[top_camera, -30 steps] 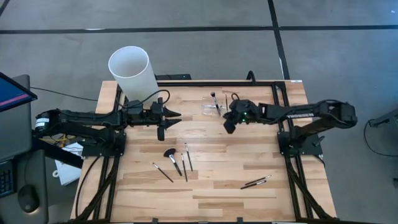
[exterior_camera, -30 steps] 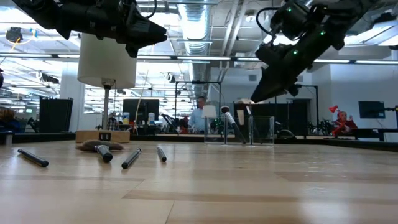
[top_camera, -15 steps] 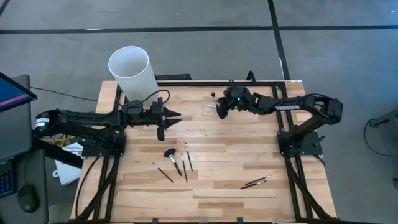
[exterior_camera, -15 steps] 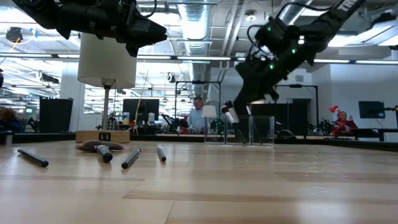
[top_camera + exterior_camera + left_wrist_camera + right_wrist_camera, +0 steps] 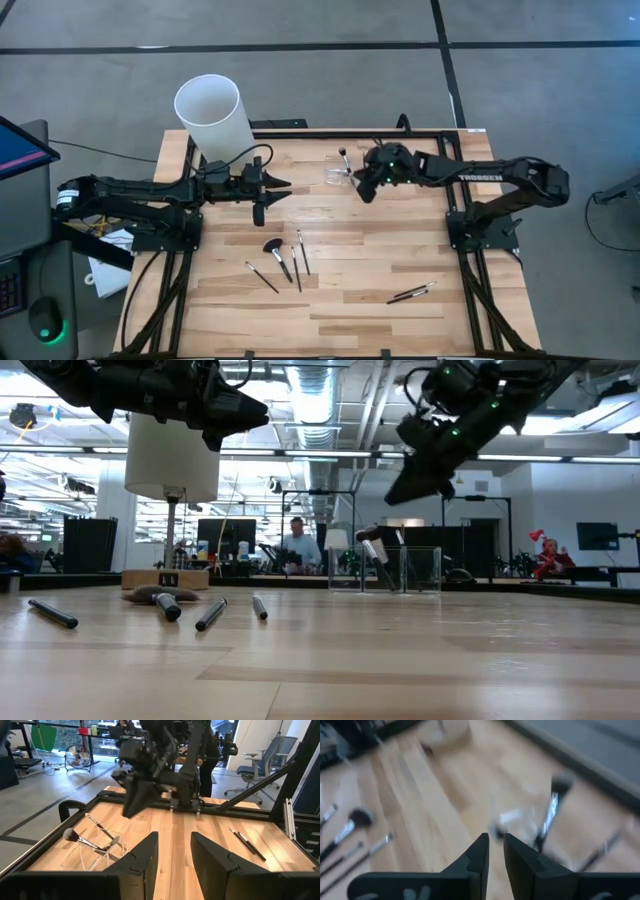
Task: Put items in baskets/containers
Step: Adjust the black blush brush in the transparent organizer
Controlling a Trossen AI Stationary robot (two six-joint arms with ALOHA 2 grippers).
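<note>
Standing near the tabletop's (image 5: pixel 350 290) far edge, the clear brush holder (image 5: pixel 337 177) is carrying brushes (image 5: pixel 344 160). I am hovering my right hand (image 5: pixel 364 190) just beside it, fingers slightly apart, gripping nothing. My left hand (image 5: pixel 283 184) is waiting well apart, open, and more brushes (image 5: pixel 283 260) are lying nearer the front.

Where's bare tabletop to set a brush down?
Free: the near-left corner of the table, and the stretch between the four brushes and the brush pair. Crowded: the far edge, where the right gripper hangs beside the clear holder.
</note>
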